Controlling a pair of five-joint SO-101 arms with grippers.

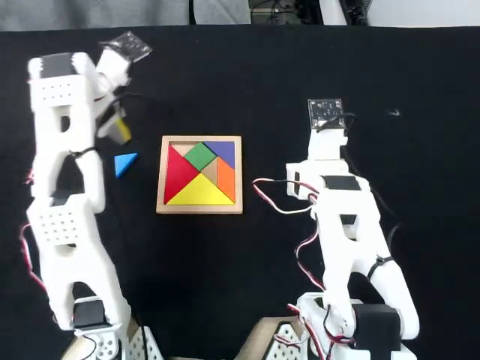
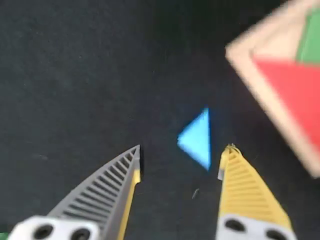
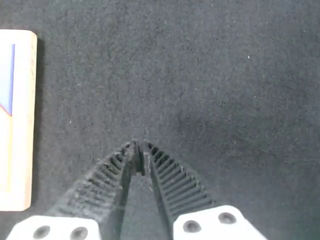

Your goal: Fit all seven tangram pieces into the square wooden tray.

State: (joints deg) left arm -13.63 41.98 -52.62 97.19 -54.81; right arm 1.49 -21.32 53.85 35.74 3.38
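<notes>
1. I saw a square wooden tray (image 1: 199, 209) lying flat on the black bench (image 1: 300, 67), between the two white arms.
2. Inside it sat a large red triangle (image 1: 178, 174), a large yellow triangle (image 1: 201, 193), a green square (image 1: 199, 155), a violet-blue triangle (image 1: 221, 152) and an orange parallelogram (image 1: 226, 178), packed edge to edge.
3. Two pale wood-coloured patches showed among them, one in a corner beside the green square and one near the middle. I could not tell whether either was a piece or bare tray floor.
4. A small light-blue triangle (image 1: 125, 163) lay on the bench outside the tray, near the side facing the left arm and not touching it.
5. The left claw (image 2: 183, 148) was over the bench with its grey finger (image 2: 112, 180) and yellow finger (image 2: 240, 180) spread wide, gripping nothing. The light-blue triangle lay just past the tips, nearer the yellow one.
6. The right claw (image 3: 136, 150) was on the tray's other side, its black toothed fingers pressed together at the tips with nothing between them. The tray's rim was near it.
</notes>
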